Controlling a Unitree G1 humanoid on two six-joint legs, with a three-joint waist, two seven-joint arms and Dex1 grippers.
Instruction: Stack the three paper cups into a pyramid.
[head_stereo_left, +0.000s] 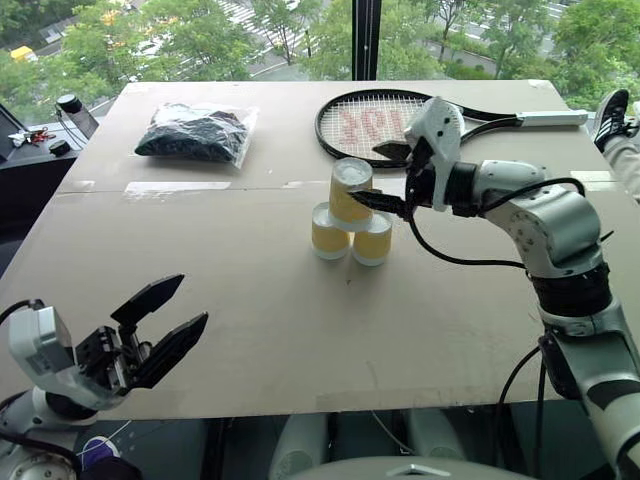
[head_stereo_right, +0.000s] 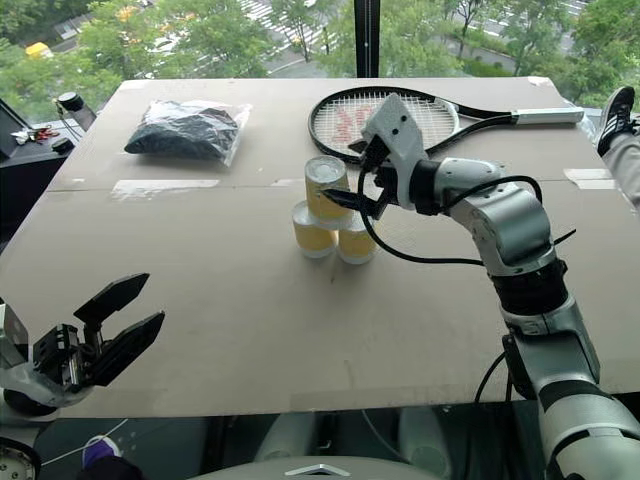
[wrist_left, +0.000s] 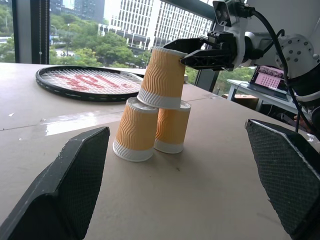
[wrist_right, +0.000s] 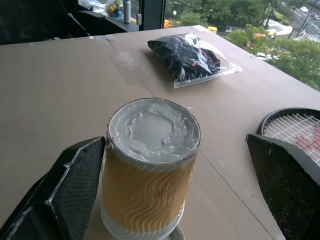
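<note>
While the right gripper (head_stereo_left: 385, 175) stands spread around the top cup (head_stereo_left: 351, 189), one finger (wrist_right: 65, 190) touches its side. That cup stands upside down, slightly tilted, on two base cups (wrist_left: 152, 127).

- The two head views look forward and down from above the counter (head_stereo_left: 250, 330), toward the windows; they sit side by side and take in nearly the same spread: the pyramid (head_stereo_left: 350, 215) mid-counter, the tennis racket (head_stereo_left: 380, 120) and the bagged dark bundle (head_stereo_left: 195, 132) beyond it.
- The left wrist view sits low, near the counter's surface, facing across it between the left hand (wrist_left: 185, 185)'s fingers toward the pyramid and racket, with the right hand (wrist_left: 210, 52) behind.
- The right wrist view looks down from very close on the top cup (wrist_right: 150, 165), with the bundle and the racket's rim beyond, shared with the head views.
</note>
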